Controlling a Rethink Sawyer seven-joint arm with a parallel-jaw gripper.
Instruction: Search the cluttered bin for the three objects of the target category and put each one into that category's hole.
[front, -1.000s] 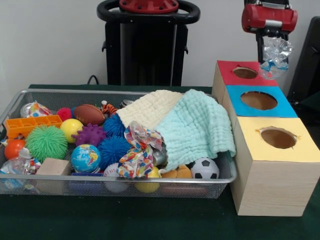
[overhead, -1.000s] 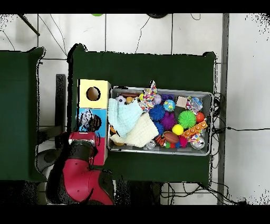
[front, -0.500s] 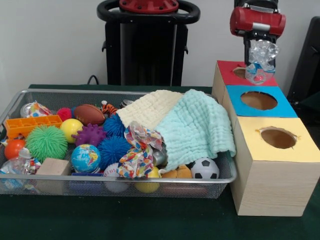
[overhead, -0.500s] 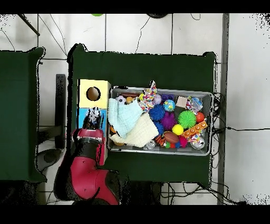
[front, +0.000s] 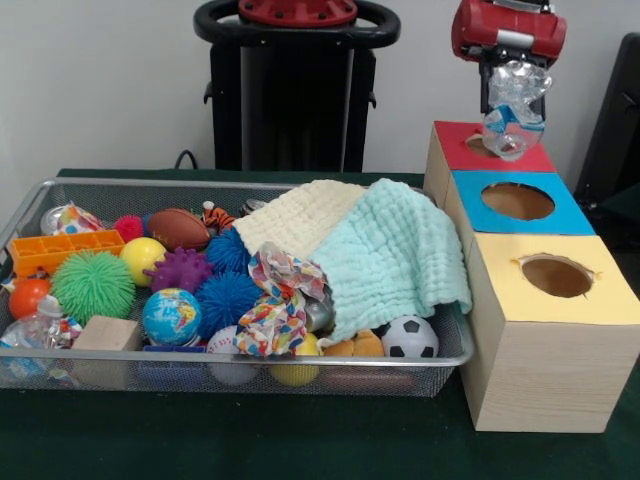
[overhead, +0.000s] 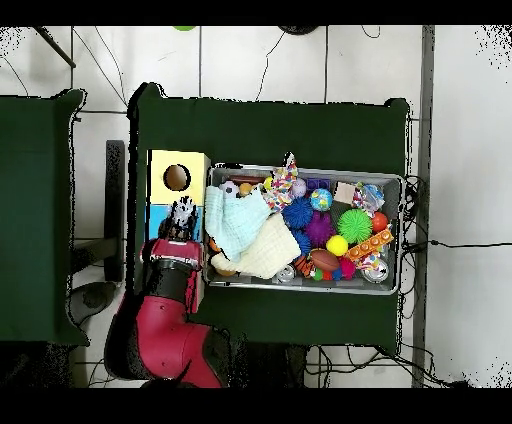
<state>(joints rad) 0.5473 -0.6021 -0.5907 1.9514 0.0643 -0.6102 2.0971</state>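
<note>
The red-and-black gripper hangs above the blue-topped wooden box, its jaws pinching a crumpled clear plastic bottle that dangles over that box. Beside the box, the wire mesh bin holds balls and two quilted cloths.

Mint cloth — cream cloth

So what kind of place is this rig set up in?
Probably a robotics lab, not a home. A wire mesh bin of toys and a three-hole sorting box sit on a green-covered table, cables trail over a tiled floor, and the gripper holds a crumpled plastic bottle.
</note>
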